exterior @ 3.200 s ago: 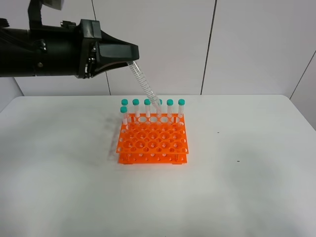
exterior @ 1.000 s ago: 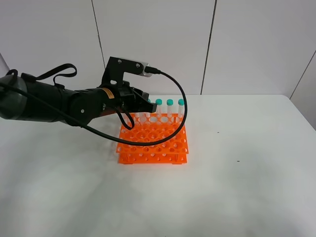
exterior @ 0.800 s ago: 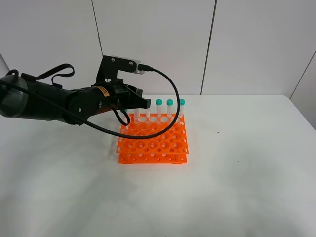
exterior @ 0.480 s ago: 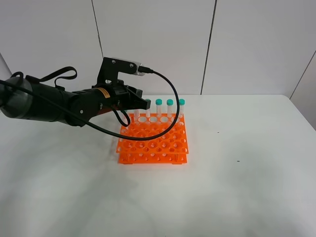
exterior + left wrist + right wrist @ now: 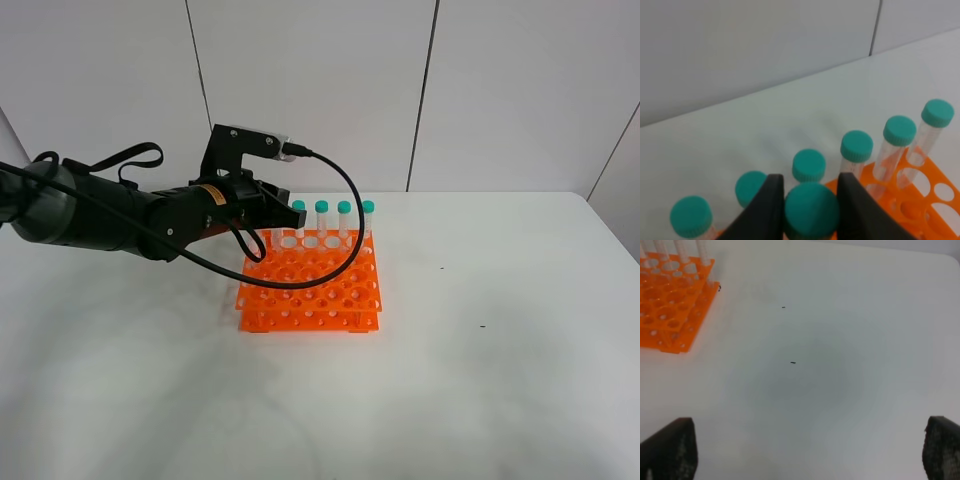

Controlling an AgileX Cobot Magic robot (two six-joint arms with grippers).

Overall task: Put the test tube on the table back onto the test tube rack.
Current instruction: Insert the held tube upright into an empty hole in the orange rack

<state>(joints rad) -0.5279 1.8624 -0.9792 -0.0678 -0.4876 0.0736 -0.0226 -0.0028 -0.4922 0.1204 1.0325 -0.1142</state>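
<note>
The orange test tube rack [image 5: 310,290] stands on the white table [image 5: 480,380], with teal-capped tubes [image 5: 333,207] along its back row. My left gripper [image 5: 282,208] hovers over the rack's back left corner. In the left wrist view the left gripper [image 5: 811,212] has a finger on each side of the teal cap of the test tube [image 5: 811,207], which stands upright among the others. The tube's body is hidden below its cap. My right gripper [image 5: 806,445] is open and empty above bare table, away from the rack [image 5: 670,305].
Several other capped tubes [image 5: 856,146] stand in a row close behind the held one. Small dark specks [image 5: 793,362] lie on the table to the right of the rack. A white panelled wall [image 5: 430,90] runs behind the table.
The left gripper has brought the tilted tube down from above the rack into its back left part. In the last second it has moved slightly down and to the right.
</note>
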